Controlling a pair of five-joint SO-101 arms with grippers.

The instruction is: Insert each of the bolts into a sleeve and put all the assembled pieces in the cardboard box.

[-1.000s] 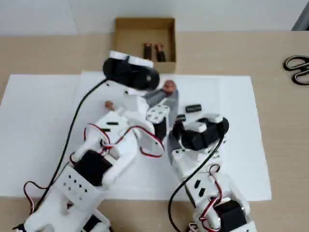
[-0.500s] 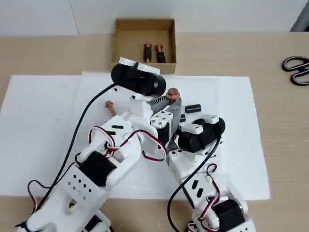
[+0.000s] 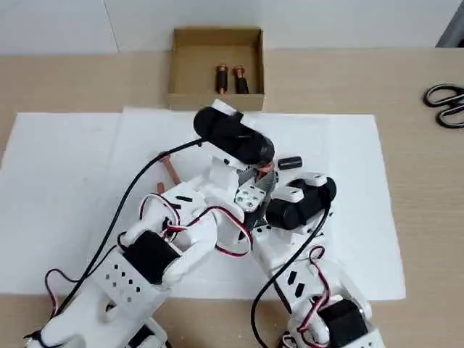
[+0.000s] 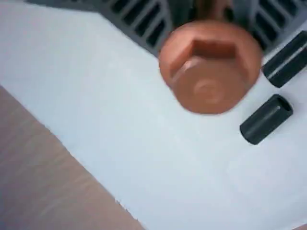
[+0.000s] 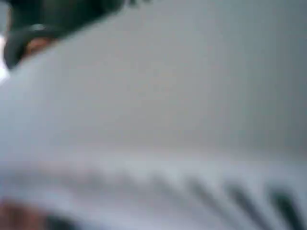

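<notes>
My left gripper (image 3: 264,171) is shut on a copper bolt (image 4: 210,67), whose hex head faces the left wrist camera between the grey ribbed fingers (image 4: 136,21). Two black sleeves (image 4: 266,119) (image 4: 287,60) lie on the white paper just beyond the bolt. One sleeve (image 3: 290,162) lies right of the gripper in the high view. My right arm (image 3: 297,203) sits close against the left one, and its gripper end is hidden beneath it. Two loose bolts (image 3: 171,169) (image 3: 161,188) lie left of the arms. The cardboard box (image 3: 185,69) at the back holds two assembled pieces (image 3: 221,76) (image 3: 239,78).
White paper (image 3: 58,188) covers the middle of the wooden table (image 3: 348,80). Scissors (image 3: 446,103) lie at the far right edge. The two arms crowd together near the sleeves.
The left arm has swung right and toward the near side with the bolt, bringing it down close to the sleeves. The right arm has hardly moved.
</notes>
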